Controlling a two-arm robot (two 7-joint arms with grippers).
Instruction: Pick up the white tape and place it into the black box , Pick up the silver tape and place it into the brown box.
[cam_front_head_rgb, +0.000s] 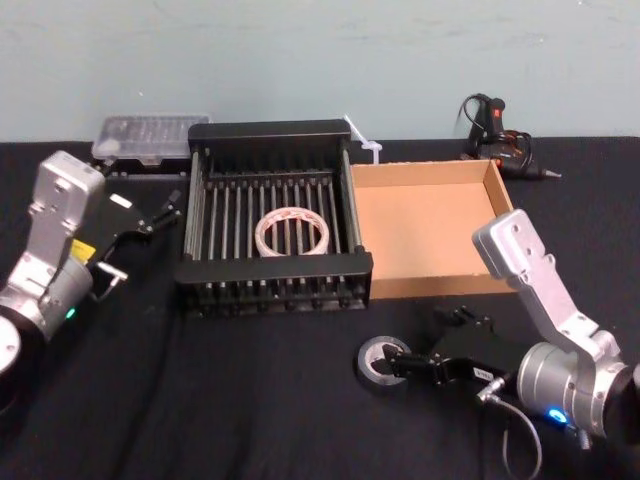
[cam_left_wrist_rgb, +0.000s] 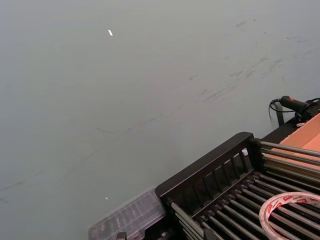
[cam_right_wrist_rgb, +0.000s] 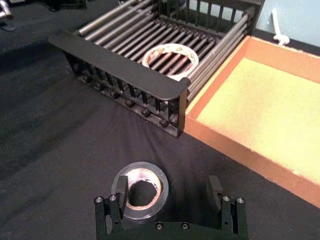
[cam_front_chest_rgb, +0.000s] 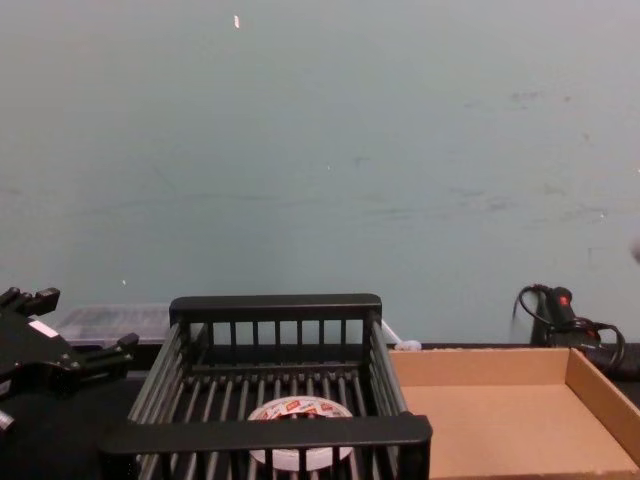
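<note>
The white tape (cam_front_head_rgb: 292, 231) lies flat on the bars inside the black box (cam_front_head_rgb: 275, 270), and it also shows in the chest view (cam_front_chest_rgb: 295, 412) and the right wrist view (cam_right_wrist_rgb: 170, 53). To the right of that box sits the brown box (cam_front_head_rgb: 425, 235), with nothing in it. The silver tape (cam_front_head_rgb: 383, 357) rests on the black cloth in front of the brown box. My right gripper (cam_front_head_rgb: 423, 340) is open and low over it. In the right wrist view the silver tape (cam_right_wrist_rgb: 141, 190) sits off centre under one finger (cam_right_wrist_rgb: 120, 186). My left gripper (cam_front_head_rgb: 150, 215) hangs open to the left of the black box.
A clear plastic case (cam_front_head_rgb: 150, 135) lies at the back left behind the black box. A black glue gun (cam_front_head_rgb: 500, 135) with its cord sits at the back right behind the brown box. A teal wall closes off the far side of the table.
</note>
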